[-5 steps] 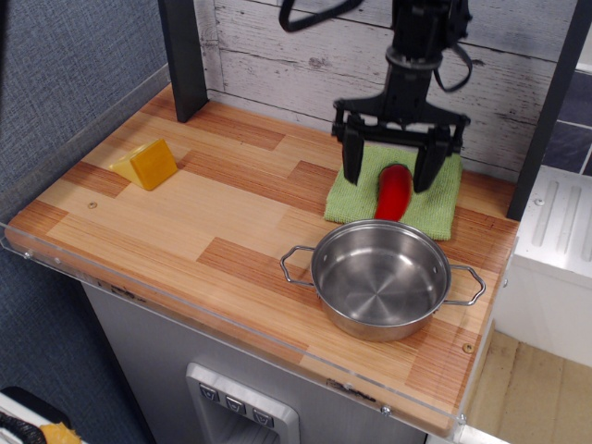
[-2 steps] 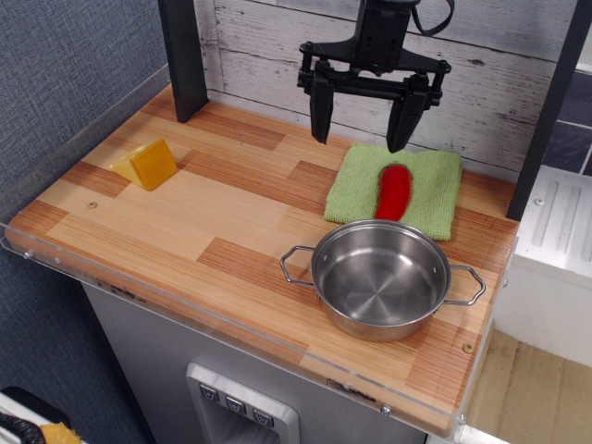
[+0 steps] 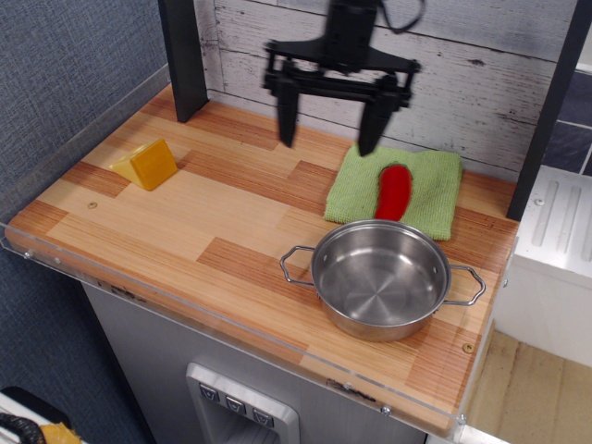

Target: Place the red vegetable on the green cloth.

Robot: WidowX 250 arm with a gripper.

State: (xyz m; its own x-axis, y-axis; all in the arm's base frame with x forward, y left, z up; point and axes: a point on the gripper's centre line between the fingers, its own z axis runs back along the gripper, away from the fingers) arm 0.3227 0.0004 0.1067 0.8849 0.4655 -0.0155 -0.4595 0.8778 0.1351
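You are looking at the red vegetable [image 3: 393, 191], which is lying on the green cloth [image 3: 435, 190] right of the frame's centre. It is resting lengthwise, running from upper right to lower left across the cloth's middle, with its near end reaching the cloth's lower edge just above the pot's rim. The cloth is lying flat on the wooden tabletop [image 3: 203, 217], close to the whitewashed plank wall [image 3: 481, 65] at the back.

Directly below the cloth in the frame, the steel pot [image 3: 381, 277] is sitting upright with its two wire handles pointing left and right; its rim is overlapping the cloth's front edge from this angle, and you cannot tell whether the two are touching.

Above and to the left of the cloth, the gripper [image 3: 328, 116] is hanging in the upper centre of the frame with its two black fingers spread wide and nothing between them. Its right-hand finger tip is showing just above the cloth's upper left corner, clear of the vegetable; its left-hand finger is hanging over bare wood.

At the left of the frame, the yellow wedge-shaped block [image 3: 148, 164] is sitting on the tabletop, well apart from everything else. A dark post [image 3: 183, 55] is standing at the upper left, against the wall.
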